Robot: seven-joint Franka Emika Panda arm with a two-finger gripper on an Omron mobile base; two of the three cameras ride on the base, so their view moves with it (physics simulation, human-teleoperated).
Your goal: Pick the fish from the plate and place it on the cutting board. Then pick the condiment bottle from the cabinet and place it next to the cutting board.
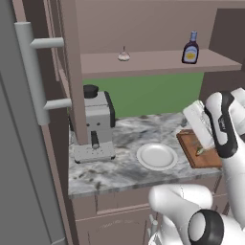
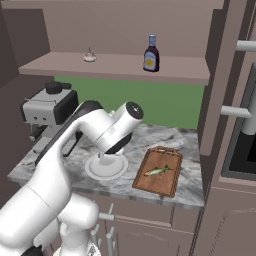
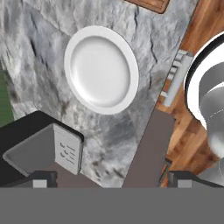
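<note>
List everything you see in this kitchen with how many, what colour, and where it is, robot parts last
fish: one, greenish-silver, lying on the cutting board
cutting board: one, reddish-brown, counter right of the plate
plate: one, white, bare, mid counter
bottle: one, dark with blue cap, upright on the cabinet shelf
cabinet: one, mauve-brown, above the counter
garlic: one, pale, shelf left of the bottle
coffee machine: one, grey and black, counter left
counter: one, grey marble
hand: one, open, holding nothing, above the counter near the plate

Evenly lit, flat rendered light, no glare; only faint soft shadows; slightly coarse and pixelated, sharp throughout.
</note>
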